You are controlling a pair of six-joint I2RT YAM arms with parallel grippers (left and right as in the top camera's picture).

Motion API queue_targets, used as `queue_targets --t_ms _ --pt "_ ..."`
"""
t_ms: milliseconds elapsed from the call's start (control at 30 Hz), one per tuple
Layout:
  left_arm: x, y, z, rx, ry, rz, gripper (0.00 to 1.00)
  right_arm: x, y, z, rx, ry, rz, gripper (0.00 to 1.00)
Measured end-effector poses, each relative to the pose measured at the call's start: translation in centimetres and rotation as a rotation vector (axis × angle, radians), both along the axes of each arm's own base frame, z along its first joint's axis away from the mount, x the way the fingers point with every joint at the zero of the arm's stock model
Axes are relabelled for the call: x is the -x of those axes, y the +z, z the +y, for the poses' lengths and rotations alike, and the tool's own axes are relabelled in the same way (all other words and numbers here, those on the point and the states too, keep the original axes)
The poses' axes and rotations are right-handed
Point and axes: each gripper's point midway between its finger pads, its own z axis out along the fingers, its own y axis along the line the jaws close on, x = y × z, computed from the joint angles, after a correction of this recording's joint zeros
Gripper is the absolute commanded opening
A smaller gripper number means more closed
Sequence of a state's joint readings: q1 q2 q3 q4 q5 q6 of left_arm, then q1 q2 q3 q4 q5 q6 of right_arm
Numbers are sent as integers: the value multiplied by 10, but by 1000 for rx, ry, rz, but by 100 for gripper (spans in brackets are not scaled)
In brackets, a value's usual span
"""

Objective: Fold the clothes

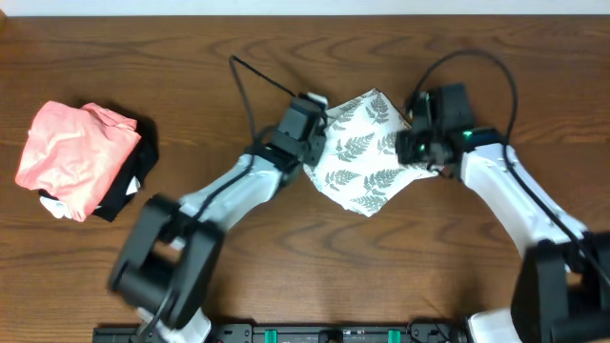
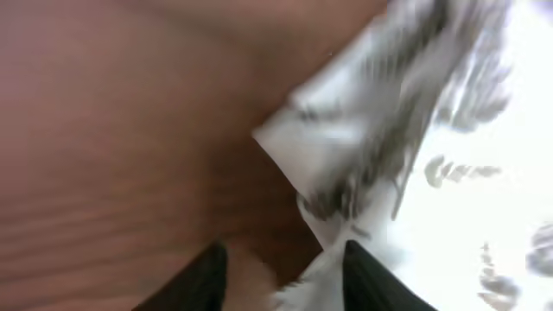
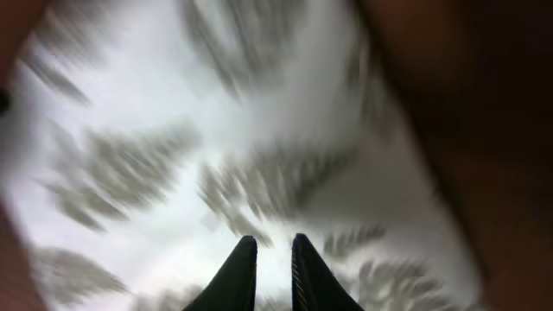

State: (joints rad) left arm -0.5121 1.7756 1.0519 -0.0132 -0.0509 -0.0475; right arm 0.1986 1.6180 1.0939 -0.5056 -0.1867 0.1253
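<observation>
While the fern-print garment [image 1: 367,152] lies folded as a diamond at mid-table, it sits directly between the arms, one side corner toward each. The left gripper [image 2: 281,259] stands at the left corner, jaws parted, the cloth edge just beside one finger. The right gripper [image 3: 272,246] hangs over the right side, jaws narrow; through the blur I cannot tell whether they pinch cloth. Bare table [image 1: 286,267] lies on the robot's side; the salmon-pink pile [image 1: 76,157] is well apart.

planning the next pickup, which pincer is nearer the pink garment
Left. The left pincer is at the fern dress edge facing the pink garment; the right pincer is across the dress, farther away.
</observation>
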Motion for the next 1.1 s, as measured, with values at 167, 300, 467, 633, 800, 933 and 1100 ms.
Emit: queue_targets --t_ms 167,300,467,633,800,933,1100 --pt "-9 69 23 59 58 -133 46 -17 40 4 -25 1 -126 12" --pt "-8 64 42 32 97 -100 46 -21 25 4 -14 9 -101 11" --pt "2 46 50 -4 112 -24 46 -46 -7 10 -5 27 -120 11" --pt "8 40 53 -2 133 14 45 -69 -28 24 -19 53 -172 13" --pt "10 38 54 2 145 28 45 -57 -74 33 -9 98 -62 13" --pt "11 37 54 3 147 31 46 -43 -87 34 27 185 18 23" --pt "11 37 54 4 147 30 46 -14 -92 24 106 277 136 25"
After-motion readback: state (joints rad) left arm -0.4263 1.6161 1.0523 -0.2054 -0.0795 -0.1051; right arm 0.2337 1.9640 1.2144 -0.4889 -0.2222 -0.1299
